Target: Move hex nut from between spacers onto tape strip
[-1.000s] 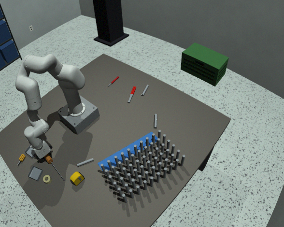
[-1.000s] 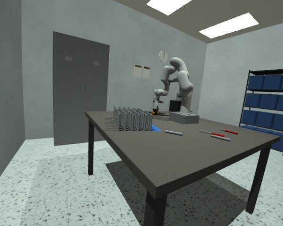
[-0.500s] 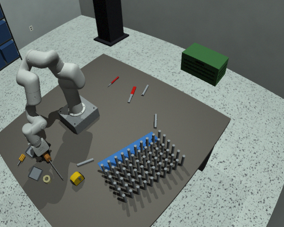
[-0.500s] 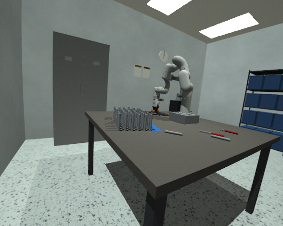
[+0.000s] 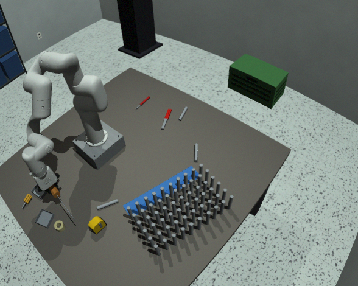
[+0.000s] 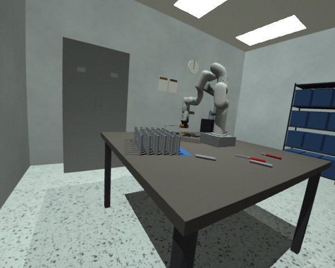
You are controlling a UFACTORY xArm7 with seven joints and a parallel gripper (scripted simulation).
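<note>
grey walls and a speckled floor surrounded the dark counter [image 5: 161, 141], which carried the arm's grey base block [image 5: 112, 150] near its far-left part. the arm folded over and down toward the counter's left corner, where the claw [image 5: 50, 191] was clamped on the orange-brown handle of the hook pick [image 5: 55, 192]. the pick's thin shaft ran from the handle toward the near edge, over the counter; in the exterior view it stood out level from the claw, above the surface. the hook at the tip was too small to make out.

beside the claw lay a small orange-handled tool [image 5: 27, 199], a grey square plate [image 5: 44, 218], a roll of tape [image 5: 59, 225] and a yellow tape measure [image 5: 97, 224]. a loose grey rod [image 5: 107, 204] lay between these and the spacers.

upright grey spacers [image 5: 179, 205] stood in a dense grid on the right half of the counter, well apart from the claw. the blue strip of tape [image 5: 161, 187] lay along the grid's far-left side, partly under the first rows. the hex nut could not be seen among the spacers in either view.
</note>
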